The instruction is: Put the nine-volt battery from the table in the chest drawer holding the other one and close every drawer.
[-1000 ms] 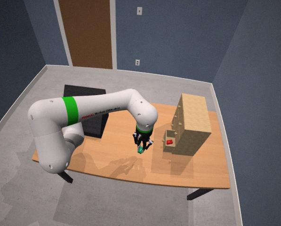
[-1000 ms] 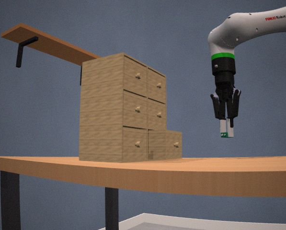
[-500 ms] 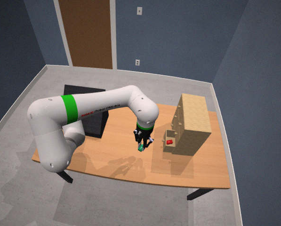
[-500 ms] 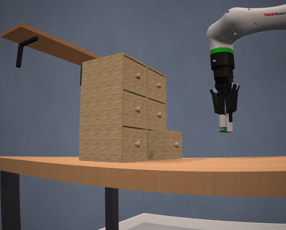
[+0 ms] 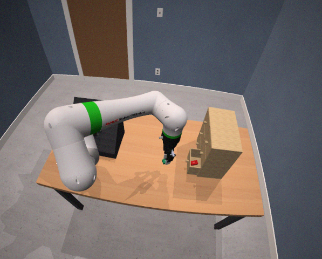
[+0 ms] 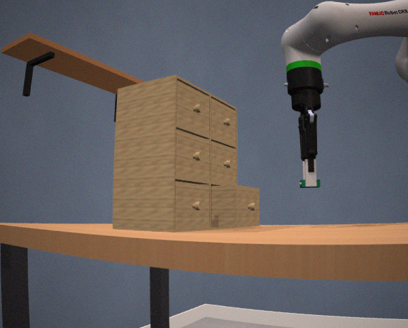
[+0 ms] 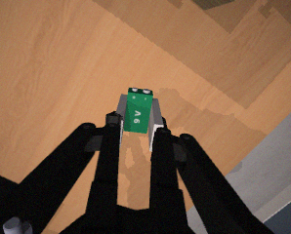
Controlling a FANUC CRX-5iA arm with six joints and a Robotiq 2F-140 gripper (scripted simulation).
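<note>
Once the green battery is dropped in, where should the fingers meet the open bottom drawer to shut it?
Probably the drawer front around its knob, approached from straight ahead of the chest and pushed inward. The front is flat and faces outward, so closed fingers can press it without gripping.

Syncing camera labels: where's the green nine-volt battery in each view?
Top: green battery at the end effector tips, centre, left of the open drawer.
Exterior: right of centre, held above the table, right of the chest.
Wrist: centre, between the pads.
Shared landmark: end effector.
</note>
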